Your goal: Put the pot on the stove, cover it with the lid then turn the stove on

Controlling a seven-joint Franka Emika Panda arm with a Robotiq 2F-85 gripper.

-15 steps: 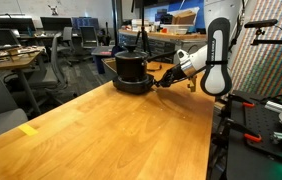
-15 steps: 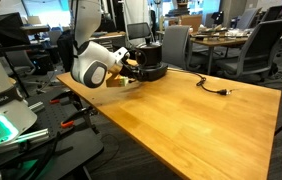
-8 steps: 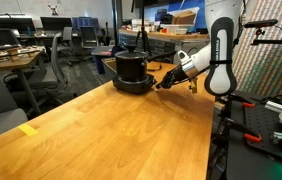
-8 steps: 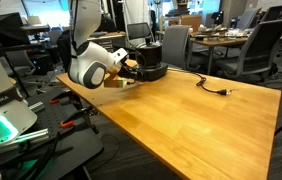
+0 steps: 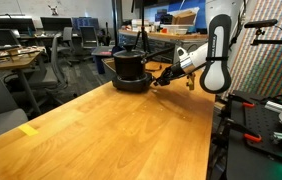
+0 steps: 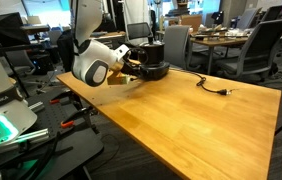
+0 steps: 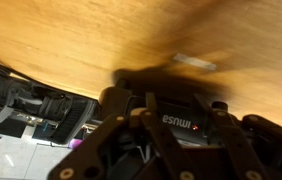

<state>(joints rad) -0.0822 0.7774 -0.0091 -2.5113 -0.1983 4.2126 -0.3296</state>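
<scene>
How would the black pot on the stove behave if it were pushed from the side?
The pot looks stiff and squat with straight sides, so it would probably slide, not tip. It stands on the low stove, above the table, so a hard push might send it off the stove's edge. Its weight cannot be judged.

A wooden surface (image 5: pixel 131 130) carries a small yellow tape piece (image 5: pixel 29 129) near 1 edge. A black cable (image 6: pixel 211 88) lies near another edge. Office chairs (image 5: pixel 59 58) stand behind.
</scene>
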